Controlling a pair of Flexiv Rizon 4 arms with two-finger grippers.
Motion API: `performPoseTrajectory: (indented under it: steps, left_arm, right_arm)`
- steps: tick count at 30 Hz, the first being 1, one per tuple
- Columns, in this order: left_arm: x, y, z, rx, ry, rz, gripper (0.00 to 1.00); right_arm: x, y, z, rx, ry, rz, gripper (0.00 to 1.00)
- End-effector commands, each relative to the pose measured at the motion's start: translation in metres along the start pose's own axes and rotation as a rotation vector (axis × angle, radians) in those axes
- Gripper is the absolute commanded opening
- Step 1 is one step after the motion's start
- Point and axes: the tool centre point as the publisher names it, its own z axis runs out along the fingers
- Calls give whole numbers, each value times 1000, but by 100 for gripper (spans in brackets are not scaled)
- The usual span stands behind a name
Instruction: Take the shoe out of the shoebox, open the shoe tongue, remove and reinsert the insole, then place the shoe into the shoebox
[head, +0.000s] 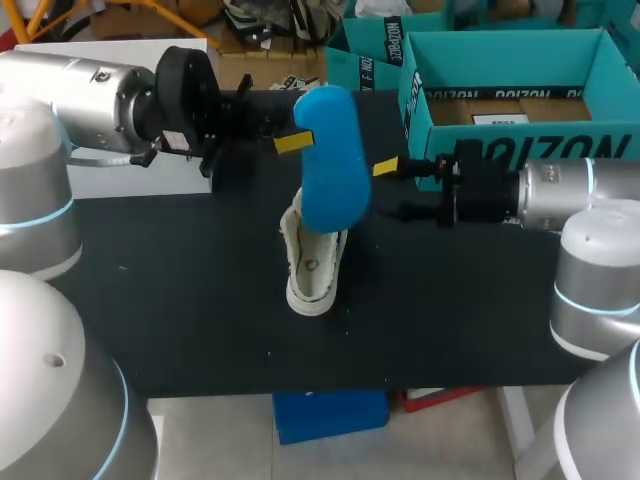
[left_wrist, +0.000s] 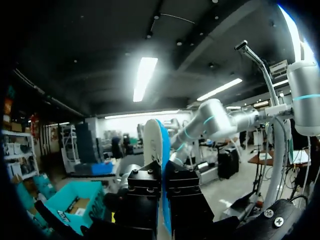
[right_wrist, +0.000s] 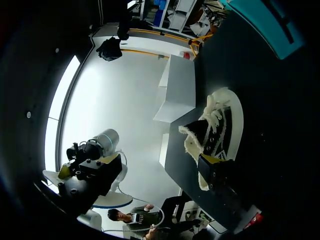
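our left gripper clamped on the blue insole high above the shoe, insole hiding the shoe's far end, our right gripper spread wide beside the shoe

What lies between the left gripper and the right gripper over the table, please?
The blue insole lies between them: the left gripper is shut on it, and the right gripper stands open beside it. The head view shows this.

Black lettering crosses the front wall of the teal shoebox; a white label inside is unreadably small.
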Motion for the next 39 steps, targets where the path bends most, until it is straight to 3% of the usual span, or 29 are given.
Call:
performPoseTrajectory:
  steps: [1,5,7,27,29,31,33,34,35,37,39]
  left_arm:
    - [5,8,-5,-334,-40,746,0]
    - [4,24,-8,-359,-8,909,0]
    - [1,32,-8,-348,29,812,0]
    - [1,32,-8,-348,29,812,0]
    - [17,33,-4,-344,29,899,0]
    - [35,45,-5,-314,13,934,0]
    - [51,59,-13,-335,13,976,0]
    - [60,66,-19,-291,-26,997,0]
    - [66,75,-25,-361,7,1026,0]
    - [80,90,-35,-301,-36,1047,0]
    - [94,105,-42,-368,-8,1113,0]
  right_arm:
    - [-1,0,2,-4,0,0,100]
    - [-1,0,2,-4,0,0,100]
    - [-1,0,2,-4,0,0,100]
    - [-1,0,2,-4,0,0,100]
    - [-1,0,2,-4,0,0,100]
    - [-1,0,2,-4,0,0,100]
    - [-1,0,2,-4,0,0,100]
    - [-1,0,2,-4,0,0,100]
    - [-1,0,2,-4,0,0,100]
    - [-1,0,2,-4,0,0,100]
    - [-1,0,2,-4,0,0,100]
